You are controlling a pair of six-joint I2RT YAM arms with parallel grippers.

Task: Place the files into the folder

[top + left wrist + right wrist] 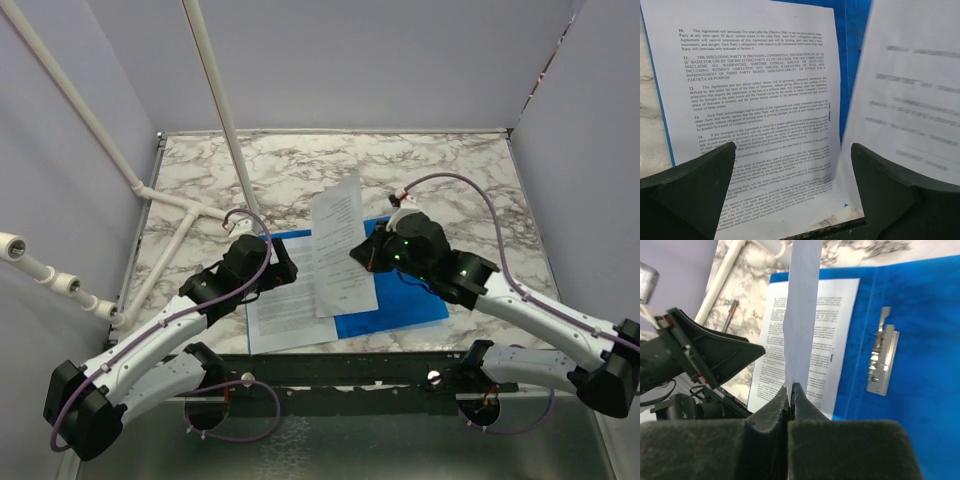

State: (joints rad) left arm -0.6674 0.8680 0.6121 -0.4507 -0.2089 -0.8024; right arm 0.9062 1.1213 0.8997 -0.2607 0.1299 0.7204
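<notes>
The blue folder [400,305] lies open on the marble table, its metal clip [882,360] showing inside. One printed sheet [285,315] lies flat on the folder's left half; it also shows in the left wrist view [750,100] and in the right wrist view [815,340]. My right gripper [790,387] is shut on the edge of a second sheet [340,245] and holds it up, tilted, above the folder. My left gripper [792,165] is open and empty, hovering over the flat sheet beside the lifted sheet [910,100].
White pipes [215,100] slant over the table's back left. A dark metal rail [360,365] runs along the near edge. Purple walls enclose the marble table [300,165] on three sides.
</notes>
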